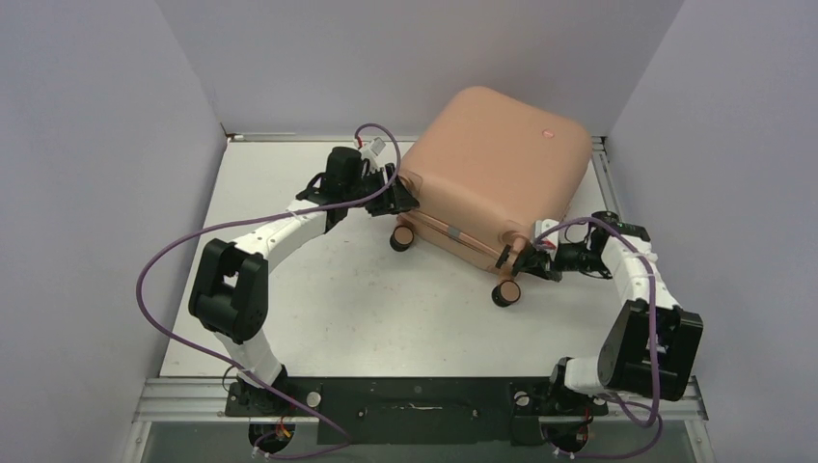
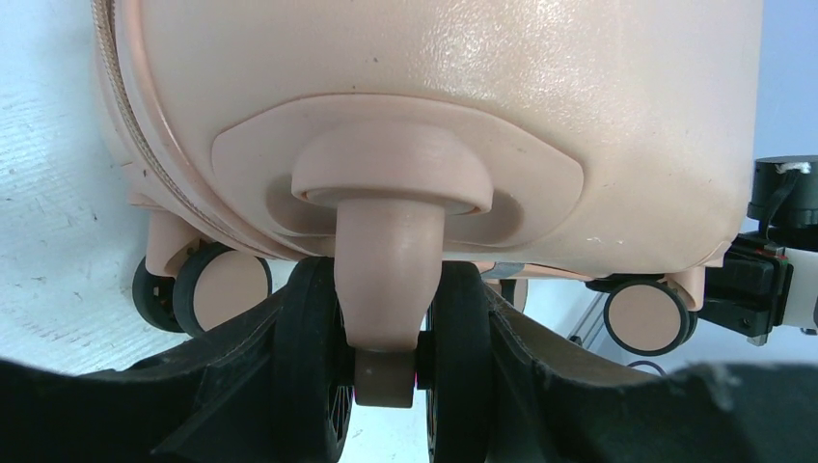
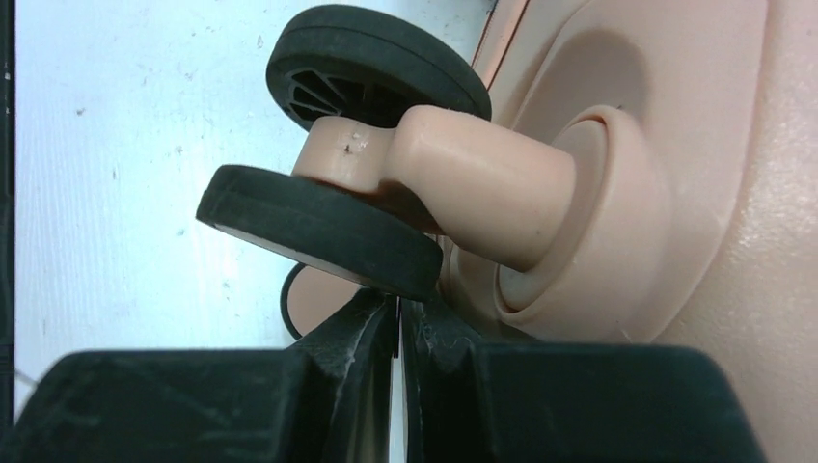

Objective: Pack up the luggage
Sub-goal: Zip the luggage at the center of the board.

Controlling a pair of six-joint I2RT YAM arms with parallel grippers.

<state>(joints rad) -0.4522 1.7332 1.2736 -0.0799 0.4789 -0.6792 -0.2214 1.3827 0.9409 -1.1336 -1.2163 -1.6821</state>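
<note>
White tabletop (image 1: 367, 318) carries the closed peach-pink hard-shell suitcase (image 1: 492, 164) at its far right side; stiff and smooth, it probably slips, so the left gripper (image 1: 395, 198) pinches one black-tyred twin wheel (image 2: 453, 328), while the right gripper (image 3: 398, 318), fingers pressed together, holds nothing beside another wheel (image 3: 318, 227).

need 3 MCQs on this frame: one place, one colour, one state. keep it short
1. Where on the table does the luggage lie?
A. near left
B. far right
C. centre, at the near edge

2. Tyre colour on the wheel?
A. white
B. red
C. black

3. State of the right gripper?
A. shut, empty
B. open wide
C. shut on a zip pull

Key: B, it sits in the far right corner; C, both tyres show black; A, its fingers meet with nothing between them.
</note>
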